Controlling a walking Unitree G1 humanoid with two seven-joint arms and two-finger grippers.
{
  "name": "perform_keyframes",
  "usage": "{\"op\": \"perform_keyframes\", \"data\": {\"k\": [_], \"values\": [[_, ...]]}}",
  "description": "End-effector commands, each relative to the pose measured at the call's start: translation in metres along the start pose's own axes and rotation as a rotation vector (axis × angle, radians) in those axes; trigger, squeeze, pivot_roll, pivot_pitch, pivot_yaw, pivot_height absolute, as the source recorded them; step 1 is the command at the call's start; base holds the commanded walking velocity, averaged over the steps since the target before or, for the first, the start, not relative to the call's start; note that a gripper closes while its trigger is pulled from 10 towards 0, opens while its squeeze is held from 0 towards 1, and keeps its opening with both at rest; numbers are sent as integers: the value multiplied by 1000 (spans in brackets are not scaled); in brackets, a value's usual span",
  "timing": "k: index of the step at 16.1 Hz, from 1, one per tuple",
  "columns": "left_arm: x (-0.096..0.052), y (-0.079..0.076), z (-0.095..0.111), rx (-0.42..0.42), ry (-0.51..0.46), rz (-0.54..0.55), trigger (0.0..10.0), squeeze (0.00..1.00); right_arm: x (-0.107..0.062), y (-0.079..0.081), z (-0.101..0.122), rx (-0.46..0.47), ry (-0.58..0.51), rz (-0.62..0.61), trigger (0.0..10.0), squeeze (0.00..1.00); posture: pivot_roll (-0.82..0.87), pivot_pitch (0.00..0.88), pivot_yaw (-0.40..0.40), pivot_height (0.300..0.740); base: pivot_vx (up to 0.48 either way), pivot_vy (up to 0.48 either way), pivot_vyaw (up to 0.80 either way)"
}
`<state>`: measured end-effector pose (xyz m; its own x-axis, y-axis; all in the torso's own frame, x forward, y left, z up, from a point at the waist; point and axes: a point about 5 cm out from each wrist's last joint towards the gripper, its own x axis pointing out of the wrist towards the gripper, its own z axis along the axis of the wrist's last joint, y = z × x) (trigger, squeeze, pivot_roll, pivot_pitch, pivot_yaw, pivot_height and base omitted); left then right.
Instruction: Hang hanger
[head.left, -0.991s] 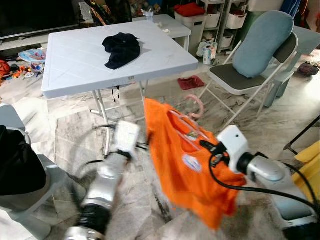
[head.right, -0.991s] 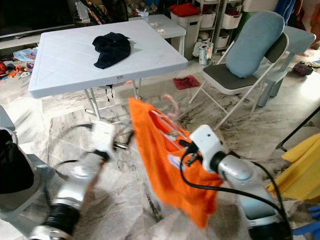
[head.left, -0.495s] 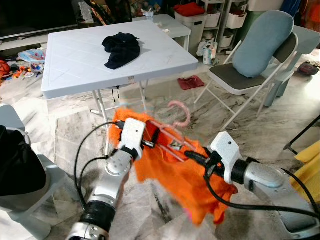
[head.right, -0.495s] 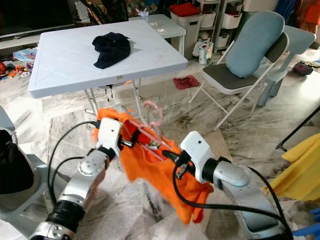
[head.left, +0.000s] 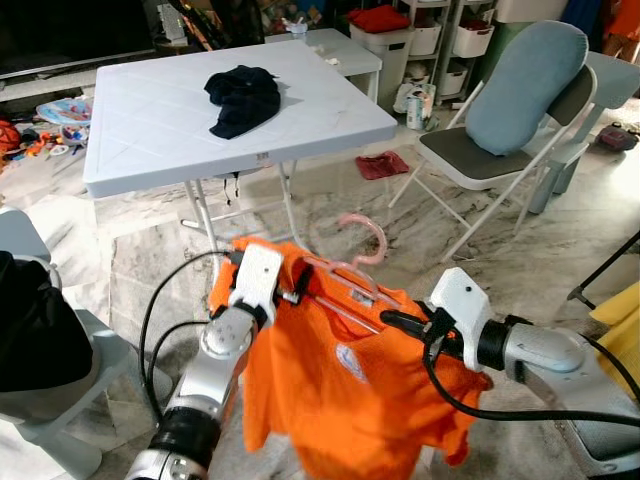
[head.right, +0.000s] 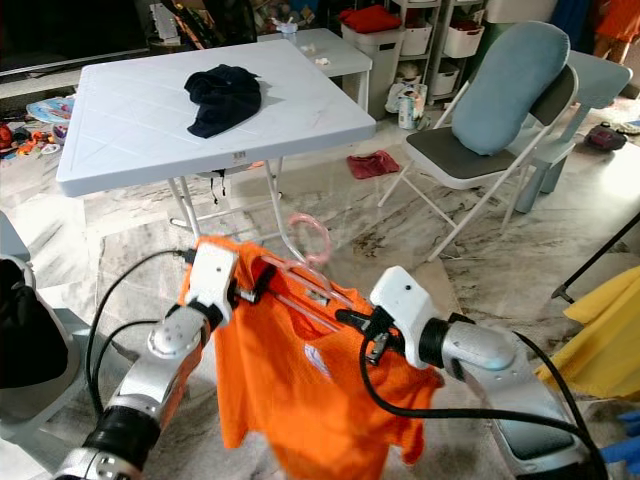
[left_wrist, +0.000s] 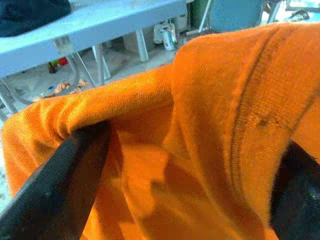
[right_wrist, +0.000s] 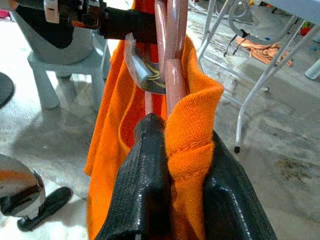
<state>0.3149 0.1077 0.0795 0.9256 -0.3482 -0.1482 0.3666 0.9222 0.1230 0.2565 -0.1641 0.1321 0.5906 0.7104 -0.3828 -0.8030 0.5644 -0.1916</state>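
- Right now your left pincer (head.left: 293, 293) is clamped on one shoulder of the orange T-shirt (head.left: 345, 400).
- Your right pincer (head.left: 392, 320) grips the other shoulder, fabric and pink hanger (head.left: 345, 272) pinched together.
- Between them the shirt hangs on the hanger above the floor, in front of the white table (head.left: 150, 130).

I can't read any text from here: the round blue-and-white print on the orange shirt (head.left: 349, 363) and the small label on the edge of the white table (head.left: 263, 156) are both too blurred and small to make out.
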Motion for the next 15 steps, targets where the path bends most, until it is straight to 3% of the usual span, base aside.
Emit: {"op": "perform_keyframes", "data": {"k": [1,5,11,13,15], "values": [[-4,15,2,27,-1,37,10000,0,-6,-11,-3,-30,40,-38,10000,0,-126,0,17,740,0,0,0],[-8,33,2,41,6,73,10000,0,-12,-20,-17,-84,107,-70,10000,0,-125,0,17,740,0,0,0],[-9,40,5,55,-1,124,10000,0,-11,-29,-29,-126,169,-162,10000,0,-125,0,17,740,0,0,0],[-7,32,5,33,-8,107,10000,0,0,-23,-17,-53,77,-180,10000,0,-125,0,17,740,0,0,0],[-1,11,9,1,-36,45,10000,0,14,-17,-2,56,-35,-224,10000,0,-127,0,13,740,0,0,0]]}}
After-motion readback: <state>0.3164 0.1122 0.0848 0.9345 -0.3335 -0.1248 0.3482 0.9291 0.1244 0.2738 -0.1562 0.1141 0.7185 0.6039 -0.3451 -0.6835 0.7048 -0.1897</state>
